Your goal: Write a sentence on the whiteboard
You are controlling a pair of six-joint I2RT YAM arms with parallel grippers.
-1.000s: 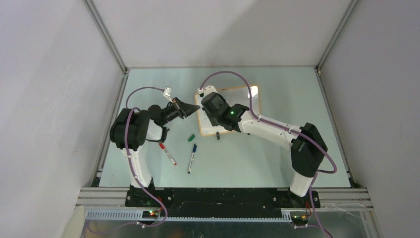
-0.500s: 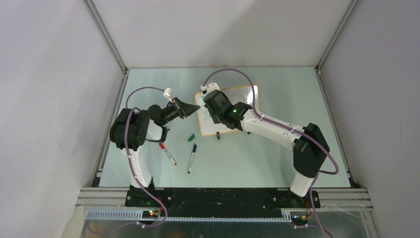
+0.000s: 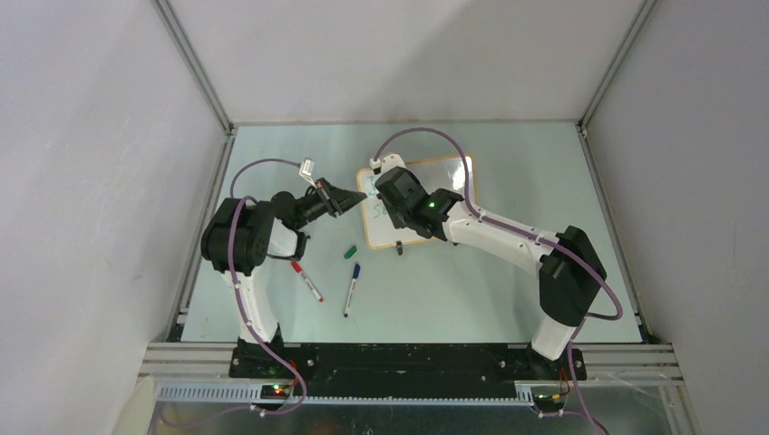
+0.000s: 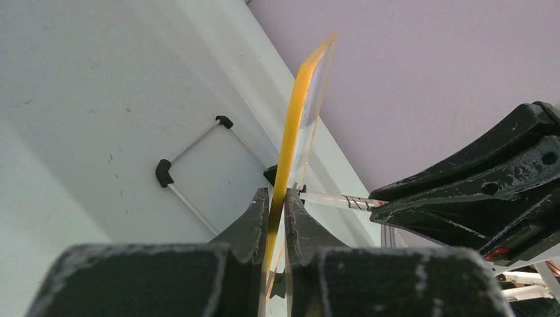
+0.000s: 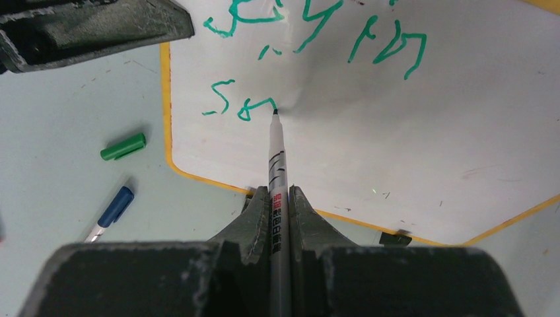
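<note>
The whiteboard [image 3: 449, 172] with its orange frame lies tilted on the table; it also shows in the right wrist view [image 5: 422, 139] and edge-on in the left wrist view [image 4: 300, 105]. My left gripper [image 4: 277, 198] is shut on the board's left edge. My right gripper [image 5: 277, 198] is shut on a green marker [image 5: 277, 165] whose tip touches the board. The sentence [image 5: 317, 33] shows as green writing: an upper line reading "Joy in" and a lower line [image 5: 238, 105] with "Sm" begun. The right arm hides most of the board in the top view.
A green cap [image 3: 350, 251], a blue marker [image 3: 351, 288] and a red marker [image 3: 306, 281] lie on the table in front of the board. The cap [image 5: 123, 146] and blue marker [image 5: 111, 210] also show in the right wrist view. Grey walls enclose the table.
My right gripper with the marker has shifted slightly right along the lower line. The left gripper and board stay still.
</note>
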